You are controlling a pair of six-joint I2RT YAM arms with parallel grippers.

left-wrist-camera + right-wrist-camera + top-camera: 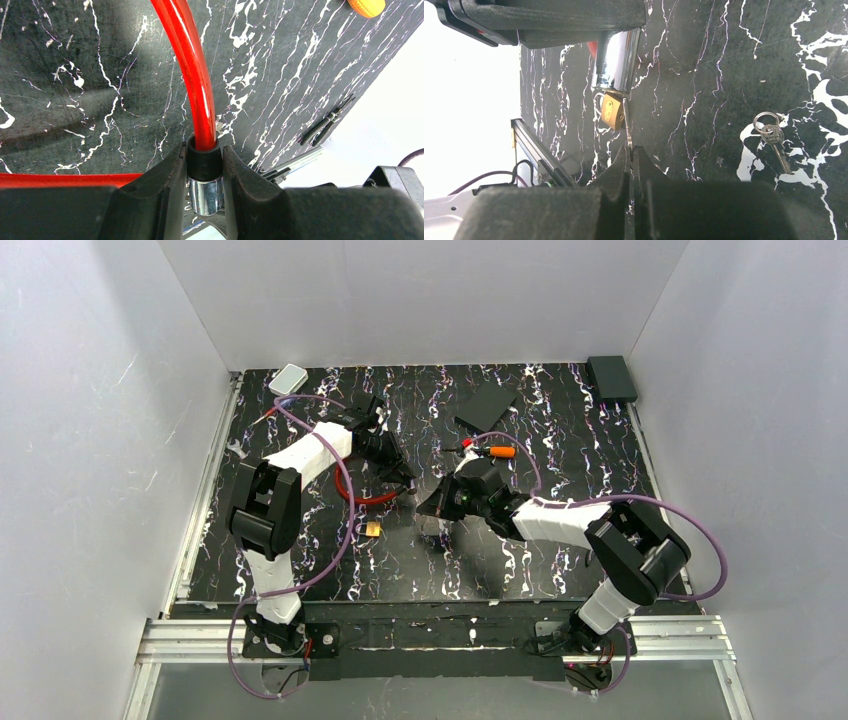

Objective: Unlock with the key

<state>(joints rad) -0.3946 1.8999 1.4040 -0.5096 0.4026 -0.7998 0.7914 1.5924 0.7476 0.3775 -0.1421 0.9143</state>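
My left gripper (205,151) is shut on the black end (204,161) of the red cable lock (192,65), with its chrome cylinder (205,195) between the fingers. In the top view it (398,472) holds this over the red loop (358,496). My right gripper (632,149) is shut on a thin silvery key (627,125), seen edge-on. The key's tip reaches the mouth of the chrome cylinder (616,60); whether it is inside I cannot tell. The small brass padlock (611,111) lies on the table just beside that tip and also shows in the top view (372,529).
A second small key on a ring (772,136) lies on the marbled table at the right in my right wrist view. An orange-handled tool (500,452), a black flat pad (486,406), a white box (288,379) and a black box (611,377) sit toward the back.
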